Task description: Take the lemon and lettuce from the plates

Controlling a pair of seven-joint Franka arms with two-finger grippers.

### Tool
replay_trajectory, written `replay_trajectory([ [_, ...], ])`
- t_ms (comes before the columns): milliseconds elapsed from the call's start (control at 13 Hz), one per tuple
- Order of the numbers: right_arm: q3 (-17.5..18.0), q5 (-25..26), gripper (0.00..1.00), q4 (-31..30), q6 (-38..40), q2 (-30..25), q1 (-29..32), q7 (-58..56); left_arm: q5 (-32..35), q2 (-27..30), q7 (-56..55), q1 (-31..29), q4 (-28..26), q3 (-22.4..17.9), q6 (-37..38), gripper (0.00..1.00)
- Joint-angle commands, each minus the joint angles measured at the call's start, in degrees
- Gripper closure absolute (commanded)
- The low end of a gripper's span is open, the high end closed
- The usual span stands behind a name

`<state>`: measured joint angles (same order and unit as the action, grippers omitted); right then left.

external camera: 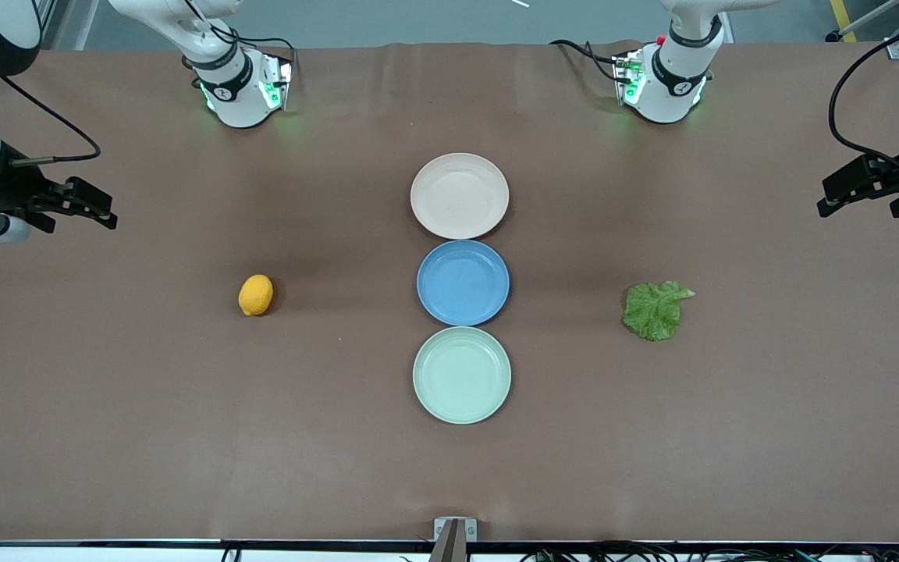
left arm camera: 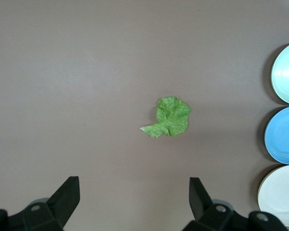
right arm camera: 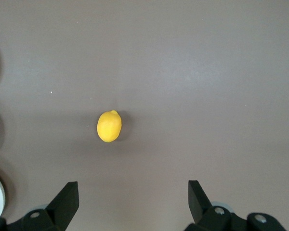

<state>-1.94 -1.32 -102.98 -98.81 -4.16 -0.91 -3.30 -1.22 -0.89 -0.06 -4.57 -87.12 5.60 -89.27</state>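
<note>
The lemon [external camera: 255,295] lies on the bare brown table toward the right arm's end, on no plate; it also shows in the right wrist view [right arm camera: 109,126]. The lettuce [external camera: 655,310] lies flat on the table toward the left arm's end, and shows in the left wrist view [left arm camera: 169,117]. The beige-pink plate [external camera: 460,196] and the mint green plate [external camera: 462,375] stand empty in the middle. My right gripper [external camera: 94,207] is open, high at the table's edge. My left gripper [external camera: 840,195] is open, high at its own end.
A blue plate [external camera: 463,282] sits empty between the beige-pink and mint green plates, the three forming a row down the table's middle. The two arm bases stand along the table's top edge. A small bracket [external camera: 454,531] sits at the nearest edge.
</note>
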Motion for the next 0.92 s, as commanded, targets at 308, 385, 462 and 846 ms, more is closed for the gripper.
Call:
replay_trajectory([
  [308, 0.4, 1.5, 0.00, -0.2, -0.3, -0.7, 0.6, -0.9, 0.3, 0.2, 0.0, -0.2, 0.6, 0.1, 0.8, 0.00],
  [385, 0.4, 2.1, 0.00, -0.2, -0.3, -0.7, 0.6, -0.9, 0.3, 0.2, 0.0, -0.1, 0.6, 0.1, 0.8, 0.00],
  [462, 0.4, 2.2, 0.00, -0.2, -0.3, -0.7, 0.6, -0.8, 0.3, 0.2, 0.0, -0.2, 0.6, 0.1, 0.8, 0.00],
  [846, 0.4, 2.1, 0.00, -0.4, -0.2, -0.6, 0.7, -0.7, 0.2, 0.2, 0.0, -0.2, 0.6, 0.1, 0.8, 0.00],
])
